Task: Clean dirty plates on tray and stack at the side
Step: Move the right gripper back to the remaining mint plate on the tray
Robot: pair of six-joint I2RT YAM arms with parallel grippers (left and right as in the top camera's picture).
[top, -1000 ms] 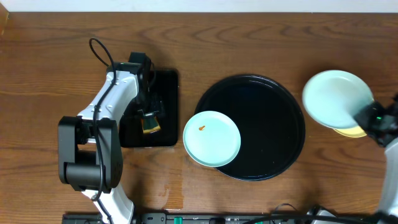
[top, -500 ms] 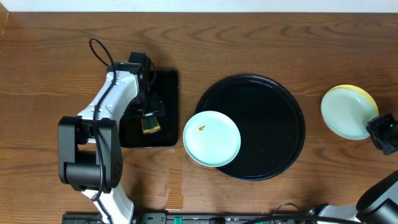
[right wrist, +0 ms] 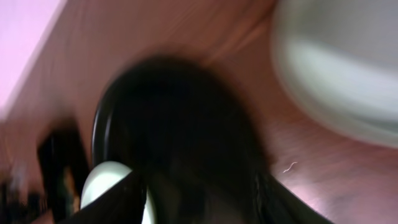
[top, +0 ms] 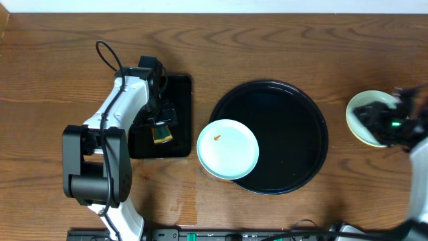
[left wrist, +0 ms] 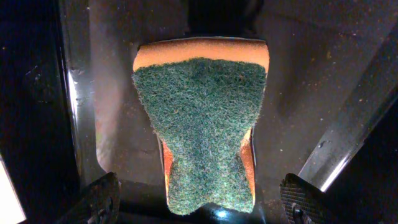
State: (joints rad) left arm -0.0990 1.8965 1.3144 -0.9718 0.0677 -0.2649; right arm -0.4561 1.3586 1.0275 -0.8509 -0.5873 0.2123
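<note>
Your left gripper [left wrist: 200, 202] stands open. Its fingers [left wrist: 102, 200] sit in the lower corners of the wrist view with a gap on each side of the sponge [left wrist: 202, 124], which lies green side up between them, apparently touching neither. The sponge rests in the small tray [top: 179, 100] at centre left of the overhead frame. The left arm [top: 114, 120] runs from the lower left up to that tray's top edge, its wrist bent back over it.

Your right gripper [top: 388, 124] is at the right edge, over a pale plate [top: 361, 107] that sits on the table [top: 67, 67], well apart from the tray [top: 294, 134]. Both views of it are blurred, but it is part open; you cannot tell whether it is touching the plate. The right arm [top: 418, 181] comes up from the lower right corner.

The smeared plate [top: 227, 148] lies across the large round black tray's lower left rim, partly over the table.
</note>
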